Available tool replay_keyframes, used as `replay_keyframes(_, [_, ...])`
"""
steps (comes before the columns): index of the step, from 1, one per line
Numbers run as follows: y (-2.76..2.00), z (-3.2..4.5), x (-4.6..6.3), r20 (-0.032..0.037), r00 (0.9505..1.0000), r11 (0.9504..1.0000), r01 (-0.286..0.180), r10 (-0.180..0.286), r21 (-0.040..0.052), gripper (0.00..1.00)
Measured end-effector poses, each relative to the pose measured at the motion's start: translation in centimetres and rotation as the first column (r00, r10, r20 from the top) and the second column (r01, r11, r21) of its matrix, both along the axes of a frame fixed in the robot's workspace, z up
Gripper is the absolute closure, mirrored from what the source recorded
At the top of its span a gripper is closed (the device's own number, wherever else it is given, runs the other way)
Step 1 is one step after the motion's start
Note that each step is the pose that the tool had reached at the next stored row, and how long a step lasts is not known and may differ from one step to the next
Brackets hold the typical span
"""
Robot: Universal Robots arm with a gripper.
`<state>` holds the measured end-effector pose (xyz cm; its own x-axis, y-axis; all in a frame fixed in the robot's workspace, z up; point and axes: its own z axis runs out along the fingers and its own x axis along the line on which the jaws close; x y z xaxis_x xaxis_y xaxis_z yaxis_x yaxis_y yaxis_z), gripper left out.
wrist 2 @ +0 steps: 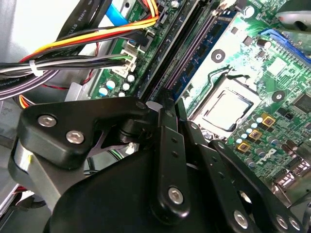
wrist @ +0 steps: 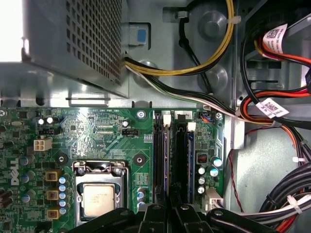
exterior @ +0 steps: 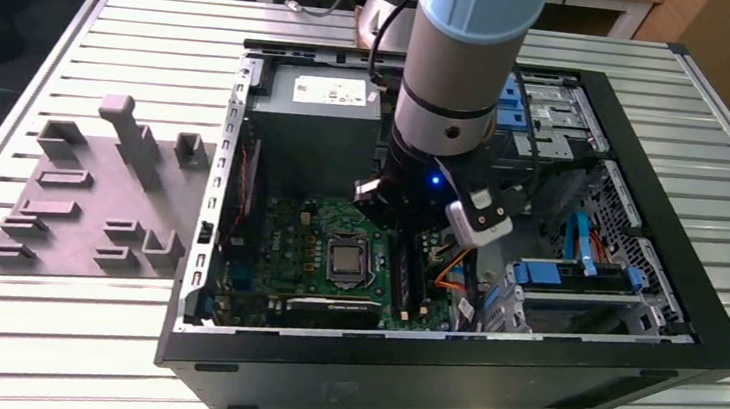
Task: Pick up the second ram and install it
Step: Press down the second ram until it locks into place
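My gripper [exterior: 402, 233] reaches down inside the open computer case [exterior: 675, 325], over the green motherboard [wrist: 97, 136]. The second ram [wrist: 166, 155], a narrow blue-green stick, stands on edge in the second socket from the processor [wrist: 101, 198]. It runs straight out from between my fingertips. In the second wrist view the same stick [wrist 2: 205, 48] leads in behind the black fingers [wrist 2: 167, 126]. The gripper [wrist: 169, 206] looks shut on it, with the fingers close together on either side. Another stick [wrist: 190, 155] stands in a socket two rows further from the processor.
The grey power supply [exterior: 314, 109] sits at the case's far end. Cable bundles [wrist: 272, 111] and blue drive bays [exterior: 573, 280] crowd the exterior view's right. A grey fixture block [exterior: 98, 189] lies on the slatted table [exterior: 31, 333] at the exterior view's left.
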<state>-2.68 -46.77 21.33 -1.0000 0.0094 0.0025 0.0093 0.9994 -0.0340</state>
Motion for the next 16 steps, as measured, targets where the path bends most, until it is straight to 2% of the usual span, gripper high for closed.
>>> replay_keyframes(16, [-0.04, -0.29, 0.0, 0.0, 1.0, 1.0, 0.0, 0.0, 0.001, 0.86])
